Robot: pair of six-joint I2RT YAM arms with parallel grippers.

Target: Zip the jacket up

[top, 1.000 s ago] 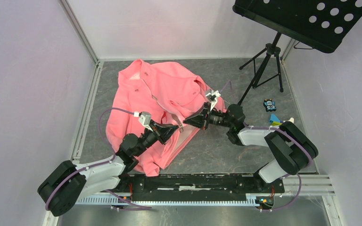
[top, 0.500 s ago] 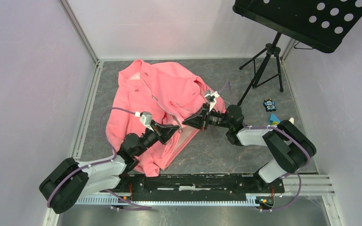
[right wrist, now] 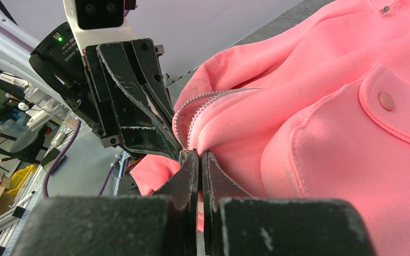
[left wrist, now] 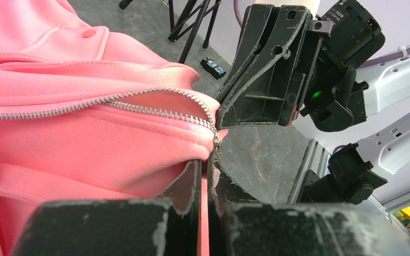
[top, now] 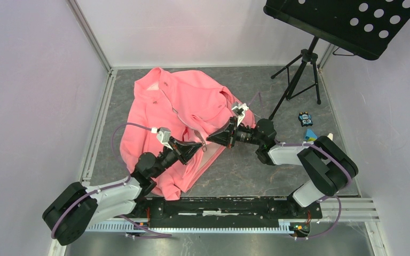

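Observation:
The coral-pink jacket (top: pixel 176 109) lies crumpled on the grey floor, front up, its pale zipper (left wrist: pixel 139 106) open with both rows of teeth meeting near the bottom hem. My left gripper (top: pixel 198 145) is shut on the hem edge of the jacket (left wrist: pixel 112 144) right below the zipper's metal end (left wrist: pixel 215 142). My right gripper (top: pixel 209 140) faces it tip to tip and is shut on the other hem edge of the jacket (right wrist: pixel 299 122) beside the teeth (right wrist: pixel 192 114). A pocket flap with a snap (right wrist: pixel 386 100) shows at the right.
A black music stand (top: pixel 347 24) on a tripod (top: pixel 299 69) stands at the back right. A small blue and black toy (top: pixel 305 118) and a blue-yellow item (top: pixel 312 135) lie behind the right arm. White walls enclose the floor.
Both grippers have stayed tip to tip at the jacket's bottom hem. The jacket has barely shifted.

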